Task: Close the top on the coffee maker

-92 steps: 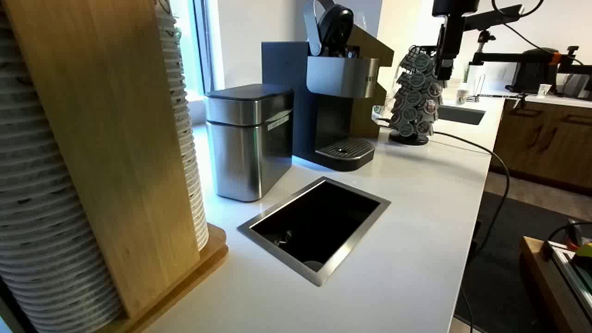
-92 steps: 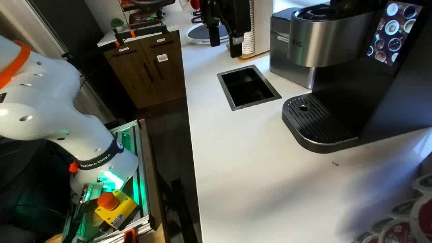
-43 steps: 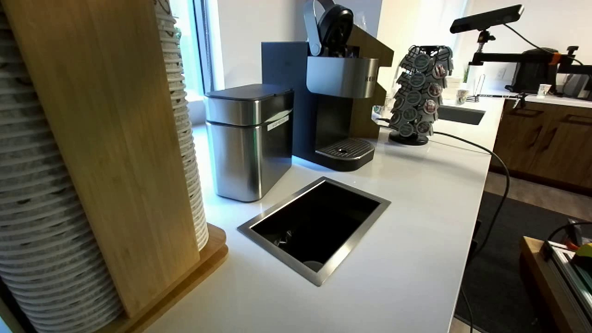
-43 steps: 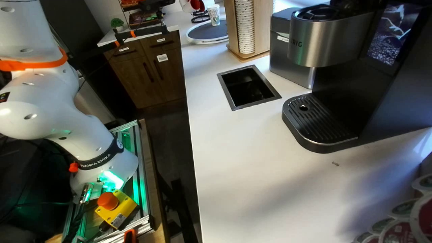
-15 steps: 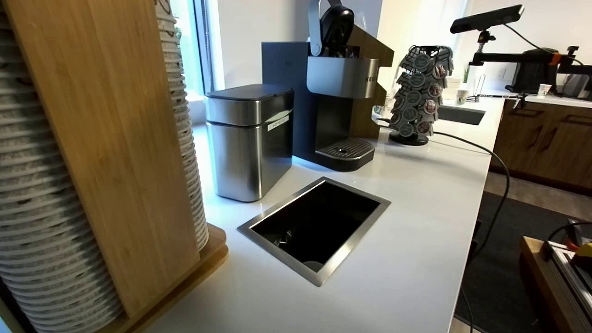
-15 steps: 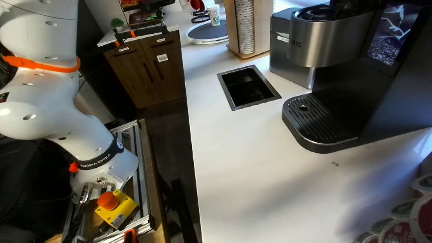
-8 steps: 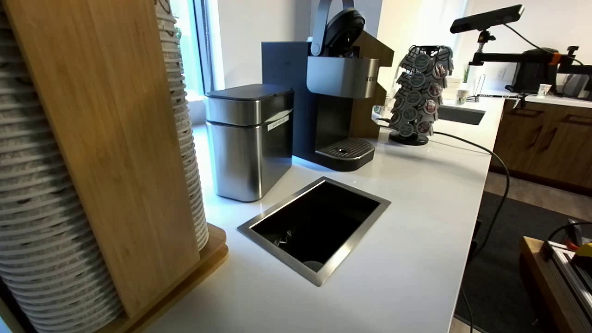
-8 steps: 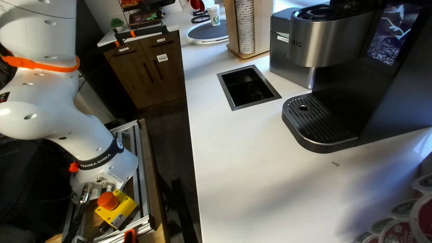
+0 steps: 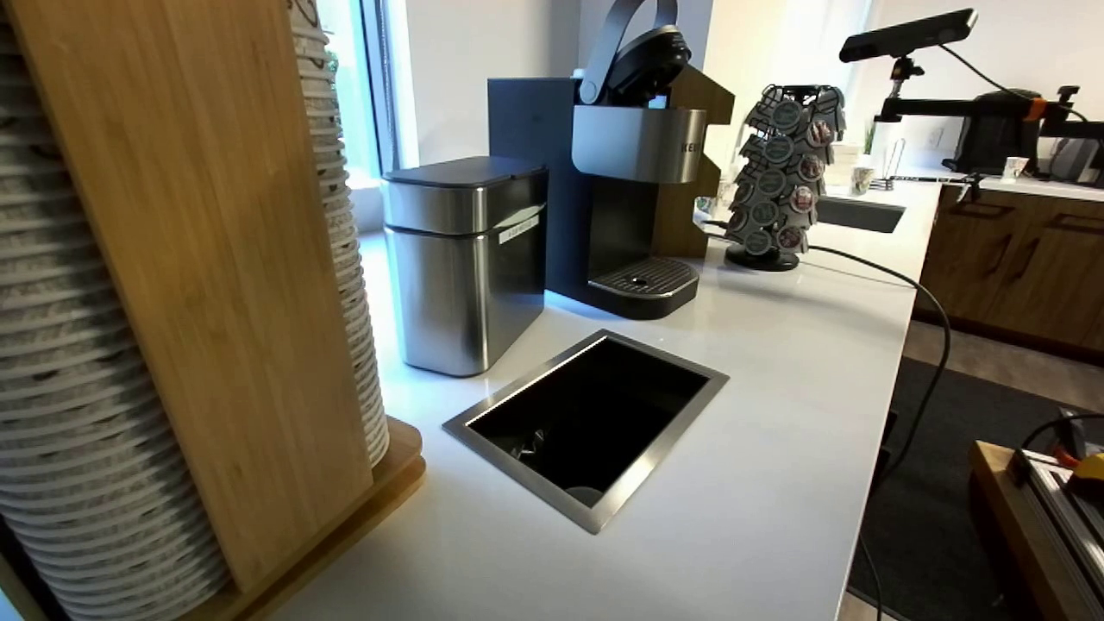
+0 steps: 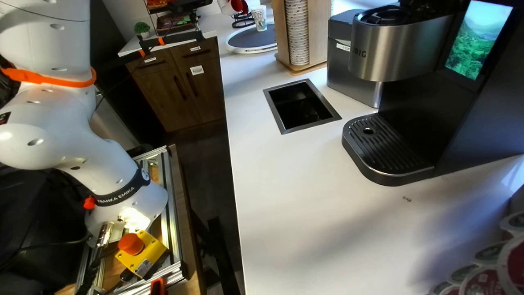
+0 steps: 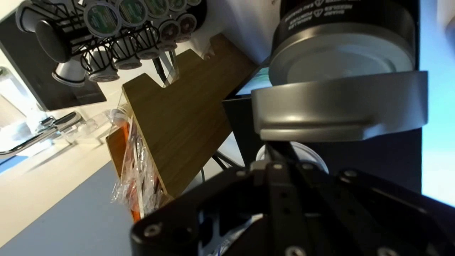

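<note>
The coffee maker [image 9: 638, 142] stands on the counter; its brew head [image 10: 389, 51] also shows in an exterior view. Its top [image 9: 651, 65] is raised and leans forward above the brew head, with the grey handle [image 9: 608, 43] arching over it. From the wrist view, the top [image 11: 343, 49] is black with warning print, and the handle [image 11: 339, 110] crosses in front of it. My gripper [image 11: 280, 151] is shut with nothing visible between its fingers. Its tips reach the handle's lower edge and partly vanish behind it; contact cannot be told. Neither exterior view shows the gripper.
A brushed metal box [image 9: 466, 267] sits beside the machine. In front, a metal rim [image 9: 655, 450] frames a counter opening. A pod carousel [image 9: 776, 172] and wooden panel [image 11: 185, 117] stand on the other side. A wooden cup holder [image 9: 216, 259] is nearer. The arm [image 10: 45, 82] rises beyond the counter.
Over the last second the top and handle have tipped forward and partway down toward the brew head. The arm has shifted slightly. The machine's screen picture has changed, and the arm's base light has come on.
</note>
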Controlling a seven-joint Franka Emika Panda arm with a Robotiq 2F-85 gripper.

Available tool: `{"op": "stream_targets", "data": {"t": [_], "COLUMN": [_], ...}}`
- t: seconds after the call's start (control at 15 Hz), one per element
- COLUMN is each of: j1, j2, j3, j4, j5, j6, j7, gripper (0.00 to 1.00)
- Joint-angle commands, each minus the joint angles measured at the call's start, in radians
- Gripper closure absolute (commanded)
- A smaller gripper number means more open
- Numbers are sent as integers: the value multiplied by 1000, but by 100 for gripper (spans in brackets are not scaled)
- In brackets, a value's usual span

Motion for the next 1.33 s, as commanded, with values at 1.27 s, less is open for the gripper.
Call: {"op": "stream_targets", "data": {"t": [1.27], "j1": [-107], "j2": [-18], "j3": [20], "j4": [-12], "j5": [190], "j6": [-400], "j7": [3], "gripper": [100]}}
